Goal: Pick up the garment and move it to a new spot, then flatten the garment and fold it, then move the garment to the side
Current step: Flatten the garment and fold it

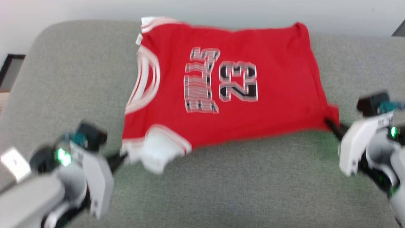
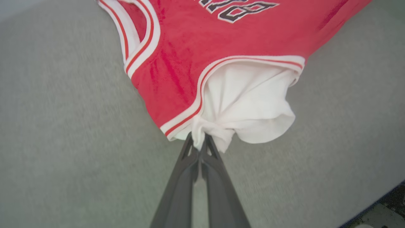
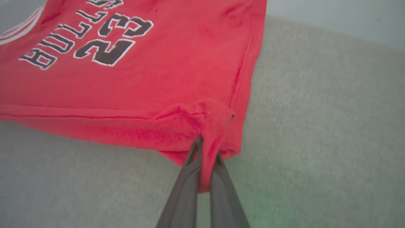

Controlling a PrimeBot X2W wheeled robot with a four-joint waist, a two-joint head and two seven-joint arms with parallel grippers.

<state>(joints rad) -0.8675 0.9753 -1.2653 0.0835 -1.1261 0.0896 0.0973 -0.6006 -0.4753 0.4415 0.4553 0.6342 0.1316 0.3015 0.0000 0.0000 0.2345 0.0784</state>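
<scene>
The garment [image 1: 253, 57] is a red jersey with black, white-outlined lettering and the number 23, spread face up across the grey cushion [image 1: 221, 190], collar to the left. My left gripper [image 1: 121, 157] is shut on the white sleeve [image 2: 250, 101] at the near left corner; its fingertips [image 2: 198, 144] pinch the bunched sleeve cloth. My right gripper [image 1: 329, 123] is shut on the red hem corner [image 3: 207, 126] at the near right, with cloth pulled up between its fingers [image 3: 218, 186]. The near edge of the garment is stretched between both grippers.
The grey cushion [image 2: 63, 126] extends well past the garment in front and to both sides. A pale wall [image 1: 284, 9] runs behind it. A dark frame [image 1: 9, 68] stands at the far left edge, and floor [image 2: 383, 212] shows past the cushion's edge.
</scene>
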